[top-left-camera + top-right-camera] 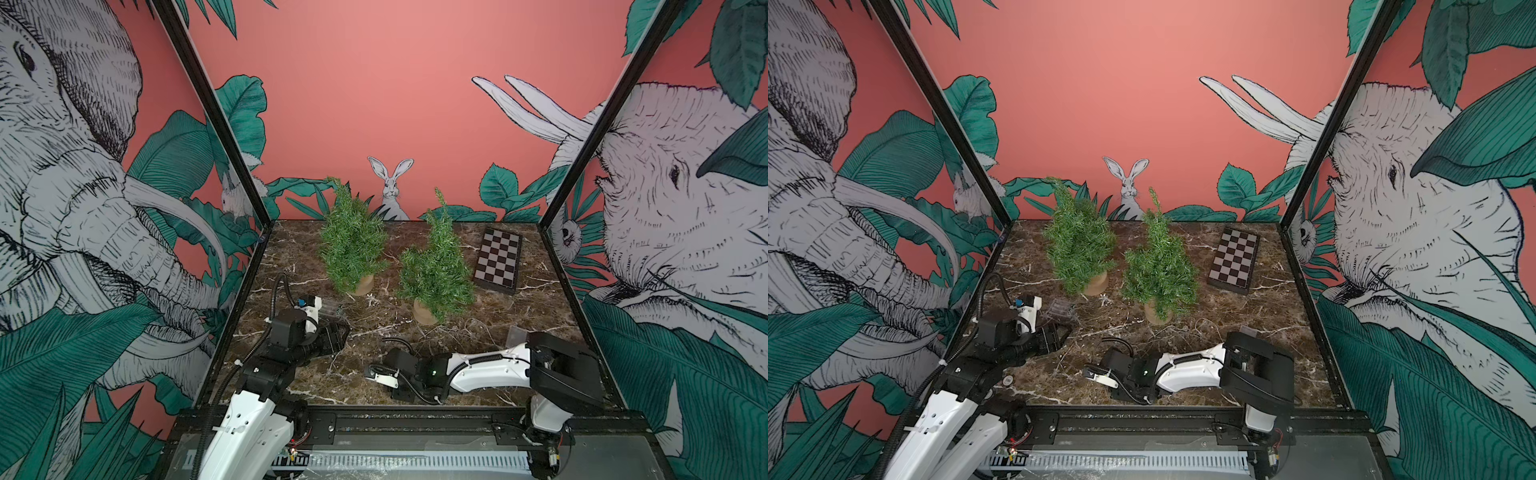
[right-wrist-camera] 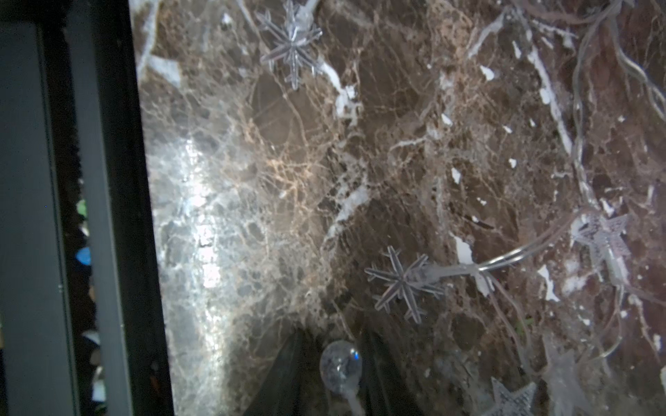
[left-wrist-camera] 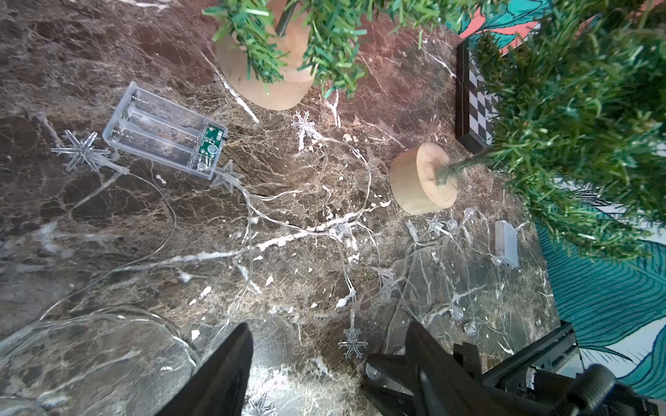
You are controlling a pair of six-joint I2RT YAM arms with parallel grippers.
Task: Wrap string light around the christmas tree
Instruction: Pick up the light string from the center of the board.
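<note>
- The string light (image 3: 252, 201) is seen loose on the marble table (image 1: 540, 299), a thin clear wire carrying clear snowflakes, stars and small round bulbs, none lit.
- Its clear battery box (image 3: 164, 135) is found at the left part of the table, near the left gripper (image 3: 324, 360); a snowflake (image 3: 81, 149) lies just beside it and a star (image 3: 227, 174) touches its end.
- The left gripper is held low over the table with its jaws standing apart and nothing between them; wire runs under and beside them.
- Two small christmas trees are set upright on wooden bases: the left tree (image 1: 353, 241) farther back, the right tree (image 1: 436, 270) nearer, foliage close together. No wire is seen on either.
- The right gripper (image 2: 340, 363) is seen in the wrist view with its jaws closed on a round clear bulb (image 2: 340, 362) of the string, a snowflake (image 2: 402, 282) just beyond it.
- A folded chessboard (image 1: 498, 259) lies flat at the right rear, apart from the trees.
- Black frame rails (image 1: 232, 137) bound the table on both sides; open marble is left between the trees and the arms.
</note>
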